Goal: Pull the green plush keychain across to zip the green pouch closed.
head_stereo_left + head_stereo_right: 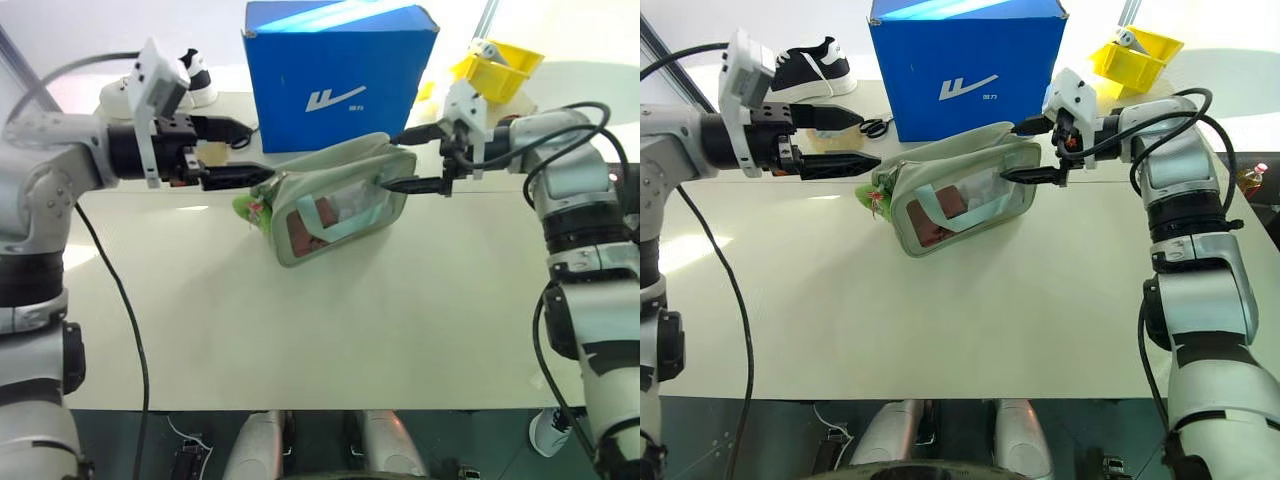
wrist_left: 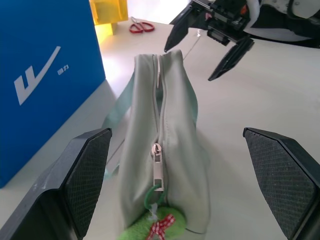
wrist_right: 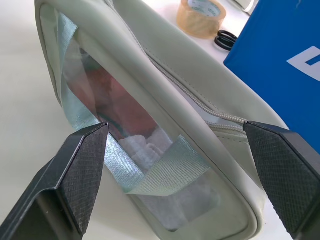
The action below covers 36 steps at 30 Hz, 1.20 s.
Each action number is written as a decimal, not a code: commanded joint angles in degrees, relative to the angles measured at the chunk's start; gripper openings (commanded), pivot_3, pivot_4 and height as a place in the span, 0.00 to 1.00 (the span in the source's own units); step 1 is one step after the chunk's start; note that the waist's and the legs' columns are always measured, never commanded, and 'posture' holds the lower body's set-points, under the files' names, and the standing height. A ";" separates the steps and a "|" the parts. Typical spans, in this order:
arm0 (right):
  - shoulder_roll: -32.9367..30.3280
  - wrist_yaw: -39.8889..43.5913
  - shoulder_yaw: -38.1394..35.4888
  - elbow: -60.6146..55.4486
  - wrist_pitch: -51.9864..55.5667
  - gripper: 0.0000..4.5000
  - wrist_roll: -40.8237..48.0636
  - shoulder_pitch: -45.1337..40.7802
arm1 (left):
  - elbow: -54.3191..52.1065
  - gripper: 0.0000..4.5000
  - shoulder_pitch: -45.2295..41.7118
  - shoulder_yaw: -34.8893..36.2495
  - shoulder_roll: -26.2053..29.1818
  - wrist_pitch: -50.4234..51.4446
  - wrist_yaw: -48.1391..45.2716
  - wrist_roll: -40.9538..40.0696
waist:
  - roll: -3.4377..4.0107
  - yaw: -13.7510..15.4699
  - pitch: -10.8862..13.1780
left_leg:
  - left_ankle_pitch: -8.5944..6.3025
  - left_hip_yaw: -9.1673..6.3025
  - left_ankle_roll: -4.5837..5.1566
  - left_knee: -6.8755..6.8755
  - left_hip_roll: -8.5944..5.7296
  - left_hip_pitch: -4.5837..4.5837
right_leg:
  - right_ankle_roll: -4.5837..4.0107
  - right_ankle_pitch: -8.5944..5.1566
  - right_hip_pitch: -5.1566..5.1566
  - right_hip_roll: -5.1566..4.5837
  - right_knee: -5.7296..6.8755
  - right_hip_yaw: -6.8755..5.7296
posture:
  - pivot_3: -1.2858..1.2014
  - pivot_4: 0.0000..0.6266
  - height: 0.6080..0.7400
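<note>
Head views: green pouch toward table's far edge, before blue box; left gripper spread beside green plush keychain; right gripper spread at opposite end.

Left wrist view: zipper slider at keychain end; zipping apparently not begun.

The green plush keychain is cut off at the picture's bottom edge.

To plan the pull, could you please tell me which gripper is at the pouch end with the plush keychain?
The left gripper: the green plush keychain hangs just below its open fingers, while the right gripper faces the green pouch's opposite end.
</note>
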 commanded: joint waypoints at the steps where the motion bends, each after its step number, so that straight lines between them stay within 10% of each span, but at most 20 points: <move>1: 1.42 0.43 -0.09 4.24 -4.11 1.00 -1.57 -3.67 | -3.35 1.00 -1.73 2.84 1.24 3.03 -1.06 -4.50 | 0.00 0.03 0.00 | 0.00 0.00 0.00 0.03 0.00 0.00 | 0.00 0.00 0.01 0.00 0.01 0.00 | 0.52 0.24 1.00; 7: 3.74 1.43 0.69 11.76 -9.69 0.81 -4.64 -6.38 | -2.64 1.00 -2.04 5.75 2.39 5.38 1.79 -6.49 | 0.00 0.04 0.00 | 0.03 0.00 -0.05 0.06 0.00 0.00 | 0.01 0.00 0.02 0.00 0.03 -0.01 | 0.52 0.24 1.00; 14: 4.12 4.18 0.40 14.65 -11.75 0.01 -5.81 -7.60 | -3.36 1.00 0.21 7.44 3.98 5.46 3.24 -7.23 | 0.00 0.04 0.00 | 0.10 0.00 -0.17 0.07 -0.02 0.01 | 0.01 0.01 0.03 0.01 0.05 -0.01 | 0.52 0.24 1.00; 26: 6.35 -9.74 -3.73 11.07 -14.39 0.01 -5.47 -8.15 | 2.41 1.00 3.61 8.62 6.95 -0.34 3.92 -3.21 | 0.00 0.02 0.00 | 0.17 0.00 -0.28 0.06 -0.02 0.02 | 0.01 0.00 0.01 0.01 0.07 0.00 | 0.52 0.24 1.00; 36: 6.41 -3.93 -2.11 1.97 -13.01 0.01 -4.28 -1.75 | 2.62 1.00 4.13 7.75 6.58 -1.93 3.75 -2.14 | 0.00 0.08 0.00 | 0.12 0.01 -0.20 0.07 -0.02 0.02 | 0.02 0.01 0.04 0.01 0.07 0.00 | 0.52 0.24 1.00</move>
